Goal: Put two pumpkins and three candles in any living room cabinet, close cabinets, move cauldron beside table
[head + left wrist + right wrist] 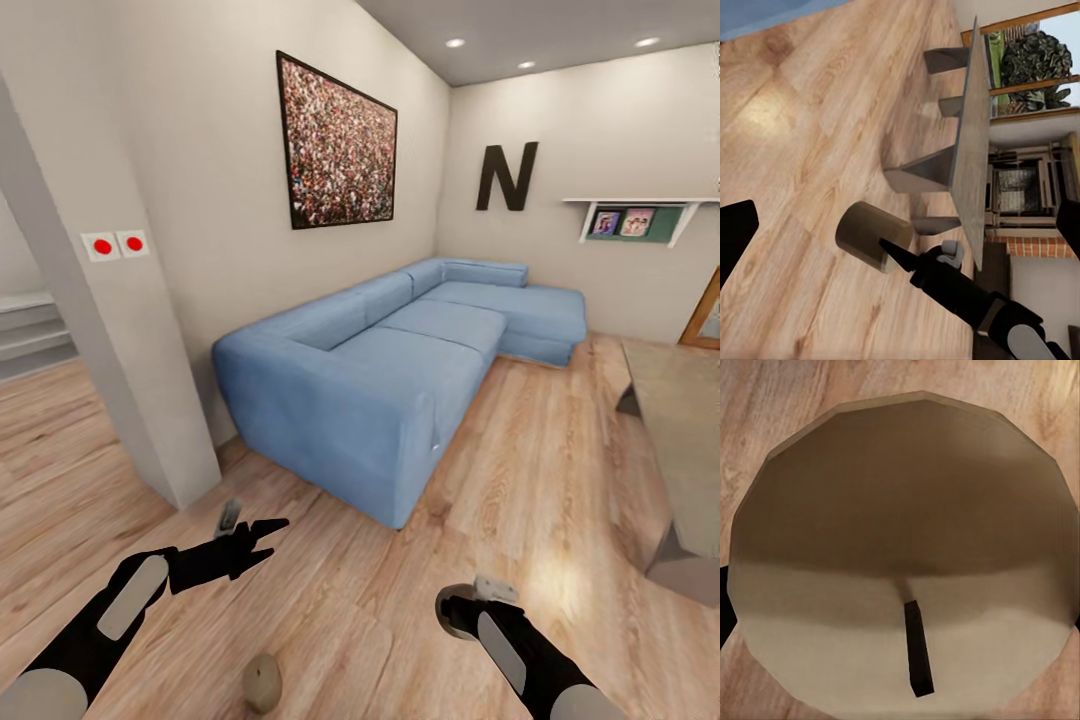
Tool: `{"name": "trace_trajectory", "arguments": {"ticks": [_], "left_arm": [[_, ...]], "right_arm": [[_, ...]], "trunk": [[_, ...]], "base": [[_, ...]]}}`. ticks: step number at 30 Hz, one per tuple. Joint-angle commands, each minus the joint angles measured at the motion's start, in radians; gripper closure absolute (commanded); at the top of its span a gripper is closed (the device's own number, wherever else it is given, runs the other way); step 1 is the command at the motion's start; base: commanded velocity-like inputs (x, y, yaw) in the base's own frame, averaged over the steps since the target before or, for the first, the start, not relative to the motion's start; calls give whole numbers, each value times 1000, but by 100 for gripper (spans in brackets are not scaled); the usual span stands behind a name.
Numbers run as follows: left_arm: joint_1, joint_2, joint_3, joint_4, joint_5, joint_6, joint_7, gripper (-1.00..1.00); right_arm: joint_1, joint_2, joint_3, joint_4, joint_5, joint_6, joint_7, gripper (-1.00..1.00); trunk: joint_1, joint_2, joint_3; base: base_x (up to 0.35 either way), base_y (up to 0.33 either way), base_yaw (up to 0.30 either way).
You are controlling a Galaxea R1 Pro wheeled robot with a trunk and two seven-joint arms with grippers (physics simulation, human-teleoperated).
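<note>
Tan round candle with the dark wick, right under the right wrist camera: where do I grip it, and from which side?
I grip the tan round candle by its curved side wall, coming in over the wick end. Its flat top with the dark wick faces the right wrist camera squarely, and the right gripper already holds it across its width.
</note>
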Motion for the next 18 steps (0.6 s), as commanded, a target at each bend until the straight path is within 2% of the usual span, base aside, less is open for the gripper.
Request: {"name": "trace_trajectory", "arguments": {"ticks": [1,8,18], "left_arm": [[-1,1,-2,0,1,2,-2,-100],[-1,0,-2,0,0,2,-1,-100],[-1,0,-2,0,-3,2,3,-100]], "right_arm": [[0,-1,8,-2,-10,3,-9,100],[-1,-1,8,-2,-10,3,-9,100],[-1,-1,8,-3,-10,3,-10,100]], "trunk": [[0,0,-1],[0,0,-1],[4,-7,-4]], "base": [[0,30,-96],[0,106,-150],[0,7,-14]]}}
